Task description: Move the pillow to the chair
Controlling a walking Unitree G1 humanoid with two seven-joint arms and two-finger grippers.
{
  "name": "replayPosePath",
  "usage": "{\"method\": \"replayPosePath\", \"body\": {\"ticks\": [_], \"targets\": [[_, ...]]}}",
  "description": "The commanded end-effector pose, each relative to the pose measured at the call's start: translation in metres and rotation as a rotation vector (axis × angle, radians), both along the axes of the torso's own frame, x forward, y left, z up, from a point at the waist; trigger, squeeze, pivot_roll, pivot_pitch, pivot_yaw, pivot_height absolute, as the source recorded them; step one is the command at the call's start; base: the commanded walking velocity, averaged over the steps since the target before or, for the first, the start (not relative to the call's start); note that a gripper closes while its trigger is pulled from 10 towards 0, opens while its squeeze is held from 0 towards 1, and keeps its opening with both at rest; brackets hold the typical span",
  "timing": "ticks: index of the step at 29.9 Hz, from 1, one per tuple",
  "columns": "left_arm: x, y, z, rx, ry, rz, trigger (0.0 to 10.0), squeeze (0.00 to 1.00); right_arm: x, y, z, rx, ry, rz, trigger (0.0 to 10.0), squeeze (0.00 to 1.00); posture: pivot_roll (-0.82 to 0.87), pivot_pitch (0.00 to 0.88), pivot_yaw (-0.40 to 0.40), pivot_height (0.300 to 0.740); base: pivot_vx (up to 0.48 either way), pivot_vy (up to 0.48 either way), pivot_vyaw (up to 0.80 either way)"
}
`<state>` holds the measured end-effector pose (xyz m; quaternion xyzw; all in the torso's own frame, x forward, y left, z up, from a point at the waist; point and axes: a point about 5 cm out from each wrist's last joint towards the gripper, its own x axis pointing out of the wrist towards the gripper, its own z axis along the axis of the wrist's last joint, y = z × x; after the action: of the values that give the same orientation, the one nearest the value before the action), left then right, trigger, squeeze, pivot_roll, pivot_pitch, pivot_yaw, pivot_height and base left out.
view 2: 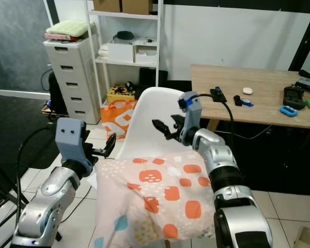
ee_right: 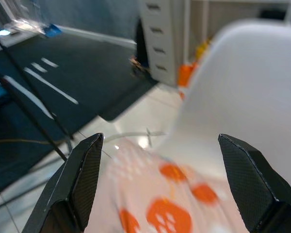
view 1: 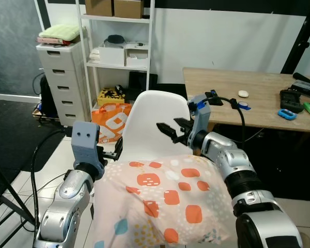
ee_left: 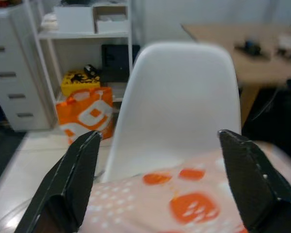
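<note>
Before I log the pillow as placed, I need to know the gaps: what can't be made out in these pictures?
- Chair seat: head views, covered by the pillow, so how the pillow rests is unclear.
- Pillow's near edge: cut off by the bottom of the head views.
- Small items on the wooden table: too small to identify.
- Left tool and right tool are open; the pillow in both wrist views is blurred.

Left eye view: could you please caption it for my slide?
Patterned pillow on the white chair, open left pincer and right pincer flanking it.
</note>
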<state>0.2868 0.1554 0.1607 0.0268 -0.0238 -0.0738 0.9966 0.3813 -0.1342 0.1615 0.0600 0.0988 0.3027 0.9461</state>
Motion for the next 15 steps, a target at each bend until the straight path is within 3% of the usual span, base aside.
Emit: {"method": "replayPosePath", "body": {"ticks": [1,2,5,15], "targets": [[-0.003,0.006,-0.018,0.086,0.064,0.025,10.0,0.0,-0.007,-0.007,-0.026,-0.043,0.071,-0.035,10.0,0.0,-0.17,0.0,-0.06,0.74,0.0,0.0,0.0],[-0.003,0.006,-0.018,0.086,0.064,0.025,10.0,0.0,-0.007,-0.007,-0.026,-0.043,0.071,-0.035,10.0,0.0,-0.17,0.0,-0.06,0.74,0.0,0.0,0.0],[-0.01,0.014,-0.031,0.141,0.114,0.051,10.0,0.0,-0.018,-0.02,-0.057,-0.084,0.159,-0.087,10.0,0.0,-0.17,0.0,-0.06,0.74,0.0,0.0,0.0],[-0.016,0.019,-0.04,0.162,0.144,0.079,10.0,0.0,-0.035,-0.041,-0.092,-0.118,0.265,-0.176,10.0,0.0,-0.17,0.0,-0.06,0.74,0.0,0.0,0.0]]}}
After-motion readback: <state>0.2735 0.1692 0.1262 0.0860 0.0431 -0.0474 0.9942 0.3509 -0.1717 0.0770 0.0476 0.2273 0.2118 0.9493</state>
